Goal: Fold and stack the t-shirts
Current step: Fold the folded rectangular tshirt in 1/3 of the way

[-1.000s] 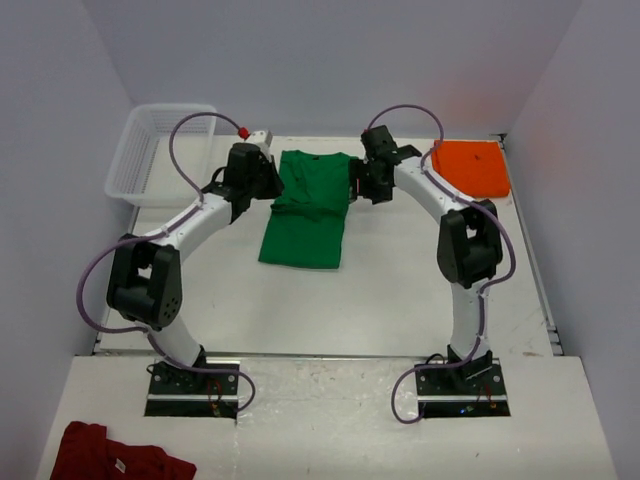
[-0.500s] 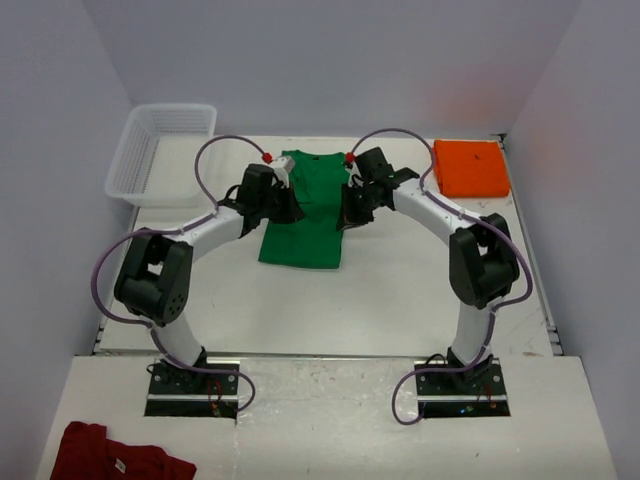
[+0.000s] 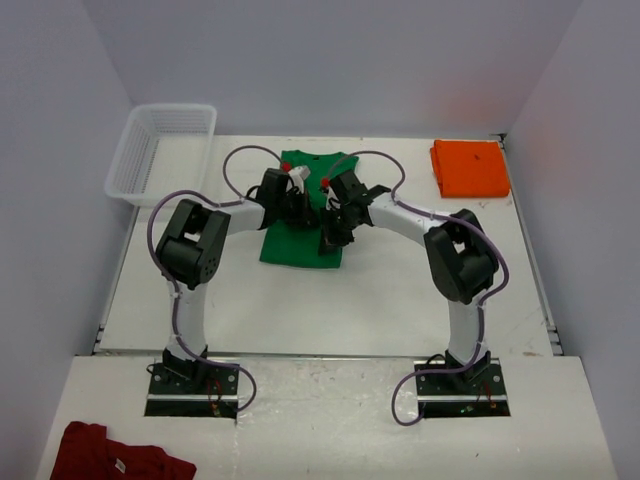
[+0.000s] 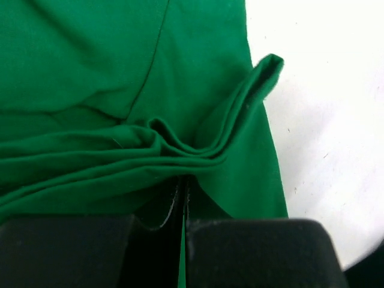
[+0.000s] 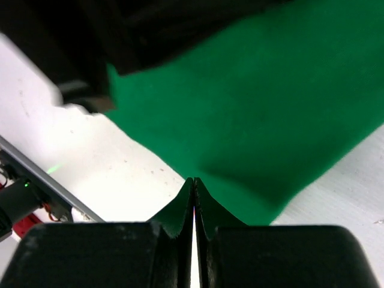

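Both arms meet over the green t-shirt (image 3: 298, 248), which lies on the white table (image 3: 400, 300) in the middle of my overhead view. The left gripper (image 3: 298, 207) reaches in from the shirt's left side and the right gripper (image 3: 331, 237) from its right. Both are down on the cloth and close together, the right one slightly nearer the arm bases.

On my left wrist camera, the left gripper (image 4: 183, 195) is clenched. Its black fingers (image 4: 66, 252) press together with only a sliver of green between them. Several layers of the green t-shirt (image 4: 90, 72) bunch into ridges that run straight into the pinch. One doubled fold stands up toward the bare table (image 4: 324, 120) on the right.

My right wrist camera shows the right gripper (image 5: 194, 191) likewise clamped, with the shirt's edge passing behind its bare tips. The rest of the green t-shirt (image 5: 270, 108) spreads flat across the table (image 5: 132, 174). A dark, blurred shape fills the top left of that view; I cannot tell what it is.

The orange t-shirt (image 3: 470, 167) sits folded into a neat rectangle at the table's far right corner, well apart from both grippers. A white plastic basket (image 3: 130, 170) stands at the far left corner. A dark red garment (image 3: 100, 452) with a white tag lies crumpled on the near ledge, left of the left arm's base.
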